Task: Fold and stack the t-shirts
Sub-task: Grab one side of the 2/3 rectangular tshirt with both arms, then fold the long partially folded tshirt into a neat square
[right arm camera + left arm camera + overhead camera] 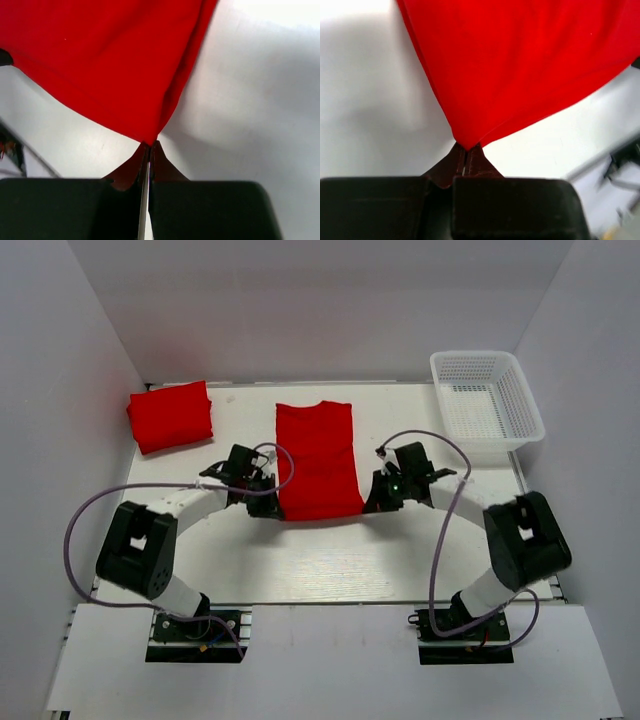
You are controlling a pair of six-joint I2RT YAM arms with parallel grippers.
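A red t-shirt lies in the middle of the table as a long narrow strip, sleeves folded in. My left gripper is shut on its near left corner; in the left wrist view the cloth runs into the closed tips. My right gripper is shut on the near right corner; the right wrist view shows the cloth pinched at the tips. Both corners look slightly lifted. A second red t-shirt lies folded at the far left.
A white lattice basket stands at the far right with nothing in it. White walls close in the table on three sides. Purple cables loop beside both arms.
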